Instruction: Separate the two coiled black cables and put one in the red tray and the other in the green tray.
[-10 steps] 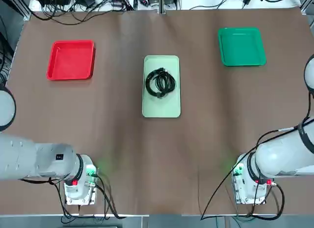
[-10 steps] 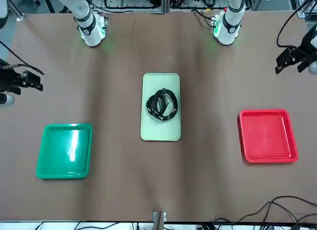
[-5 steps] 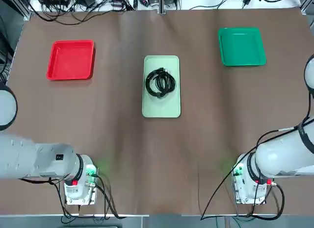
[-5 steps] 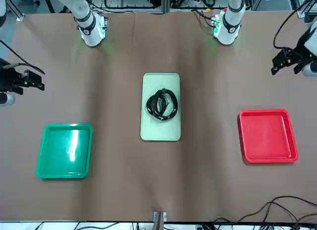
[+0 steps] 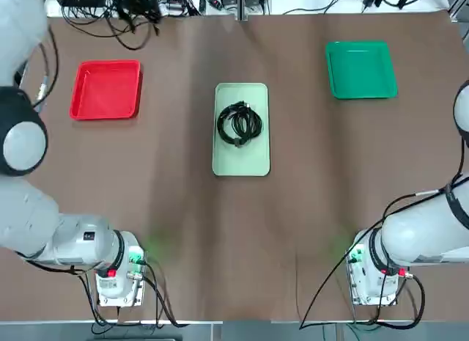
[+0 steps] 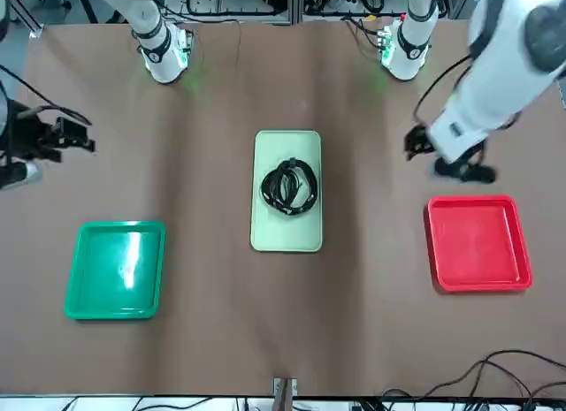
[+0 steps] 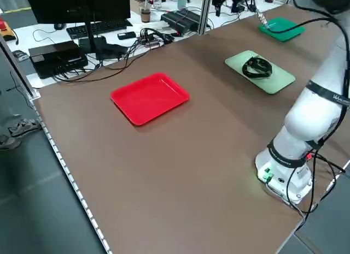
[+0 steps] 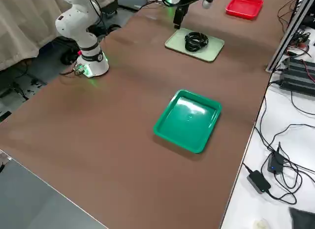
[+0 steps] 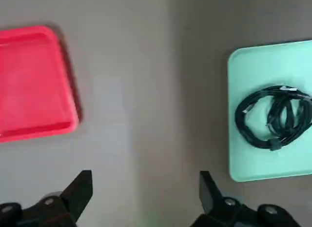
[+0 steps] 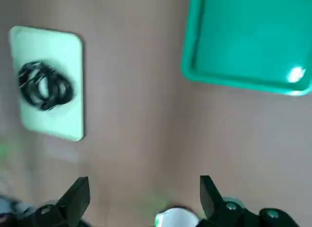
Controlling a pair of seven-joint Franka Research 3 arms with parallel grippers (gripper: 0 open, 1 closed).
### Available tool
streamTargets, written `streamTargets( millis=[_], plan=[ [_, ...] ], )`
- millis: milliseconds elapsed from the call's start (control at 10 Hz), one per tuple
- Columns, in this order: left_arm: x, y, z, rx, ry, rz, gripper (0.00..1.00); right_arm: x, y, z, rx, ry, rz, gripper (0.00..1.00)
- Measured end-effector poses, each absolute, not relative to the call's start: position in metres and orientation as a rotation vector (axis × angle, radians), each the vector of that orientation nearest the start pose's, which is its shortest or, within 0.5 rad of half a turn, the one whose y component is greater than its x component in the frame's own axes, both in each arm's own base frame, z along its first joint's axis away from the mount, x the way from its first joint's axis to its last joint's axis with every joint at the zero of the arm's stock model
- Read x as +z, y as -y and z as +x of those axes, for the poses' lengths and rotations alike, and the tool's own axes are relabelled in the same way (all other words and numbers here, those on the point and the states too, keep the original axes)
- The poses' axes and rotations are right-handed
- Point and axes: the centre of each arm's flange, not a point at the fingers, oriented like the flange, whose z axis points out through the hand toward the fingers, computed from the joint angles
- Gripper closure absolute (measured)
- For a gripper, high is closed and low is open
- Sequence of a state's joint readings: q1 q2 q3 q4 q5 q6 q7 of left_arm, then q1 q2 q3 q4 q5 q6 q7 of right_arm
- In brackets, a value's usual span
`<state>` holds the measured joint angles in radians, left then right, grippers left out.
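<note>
From the far side of the table, the red tray (image 6: pixel 478 242) and green tray (image 6: pixel 116 269) sit nearest, both bare. Between them the two coiled black cables (image 6: pixel 289 187) lie tangled together on the pale mint tray (image 6: pixel 286 232). Further back, the left gripper (image 6: pixel 438 155) hangs above the table beside the red tray, fingers spread wide. The right gripper (image 10: pixel 141 200) is out at the table's edge, also spread.

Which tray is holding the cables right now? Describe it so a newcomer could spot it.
On the brown table, look to the middle, between the red tray and the green tray. There lies a pale mint-green tray, with the two coiled black cables overlapping in it. It is the only long, rectangular tray, and the only one holding anything.
</note>
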<state>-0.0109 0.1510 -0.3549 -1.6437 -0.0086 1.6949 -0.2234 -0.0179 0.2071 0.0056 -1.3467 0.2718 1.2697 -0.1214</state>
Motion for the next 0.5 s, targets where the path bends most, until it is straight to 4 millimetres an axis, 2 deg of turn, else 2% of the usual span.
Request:
streamTargets(
  millis=[300,500],
  plan=[
    [0.441,0.279,0.567,0.218,-0.234,-3.189,0.03,0.542,-0.041,0.593,0.542,0.201,-2.542,0.0],
    [0.389,0.329,0.563,0.198,-0.244,-3.193,0.0,0.519,-0.056,0.593,0.59,0.191,-2.403,0.0]
  ],
)
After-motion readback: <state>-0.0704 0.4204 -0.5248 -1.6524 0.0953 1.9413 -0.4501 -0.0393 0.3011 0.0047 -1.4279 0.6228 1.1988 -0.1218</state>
